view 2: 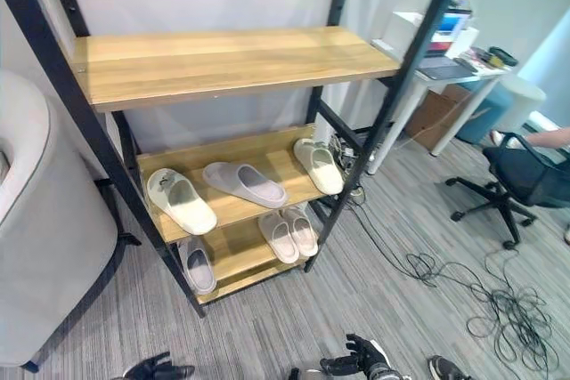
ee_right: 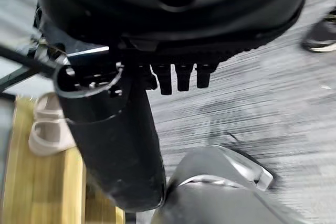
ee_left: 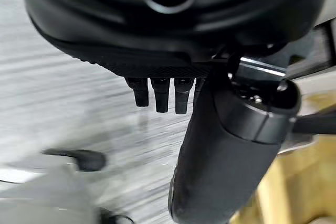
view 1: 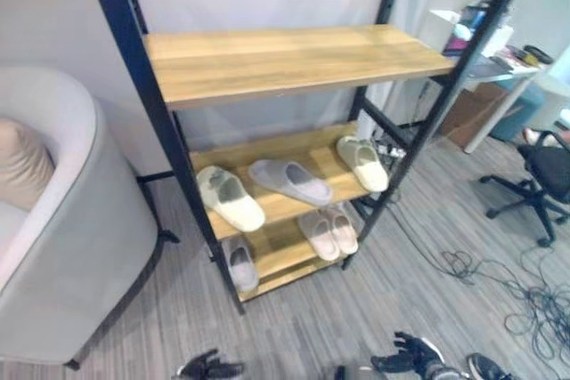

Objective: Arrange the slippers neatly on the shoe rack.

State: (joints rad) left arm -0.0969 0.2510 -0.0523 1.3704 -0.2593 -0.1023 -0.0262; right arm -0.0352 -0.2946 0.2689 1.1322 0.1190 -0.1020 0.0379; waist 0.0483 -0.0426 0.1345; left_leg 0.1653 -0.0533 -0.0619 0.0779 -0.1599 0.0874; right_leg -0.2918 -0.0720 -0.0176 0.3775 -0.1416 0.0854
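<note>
The shoe rack (view 1: pixel 134 60) has a black frame and wooden shelves. On its middle shelf lie a cream slipper (view 1: pixel 230 198) at the left, a grey slipper (view 1: pixel 289 181) in the middle and a second cream slipper (view 1: pixel 362 162) at the right. The bottom shelf holds a grey slipper (view 1: pixel 239 262) and a pink pair (view 1: pixel 328 232), which the right wrist view shows too, pink pair (ee_right: pixel 47 124). The top shelf (view 1: pixel 285 60) is bare. My left hand (view 1: pixel 209 367) and right hand (view 1: pixel 405 358) hang low over the floor before the rack, both open and holding nothing.
A white armchair (view 1: pixel 62 246) with a beige cushion stands close to the rack's left side. To the right are a black office chair (view 1: pixel 543 175), loose cables (view 1: pixel 508 291) on the grey carpet, and a white desk (view 1: pixel 499 68) with a cardboard box under it.
</note>
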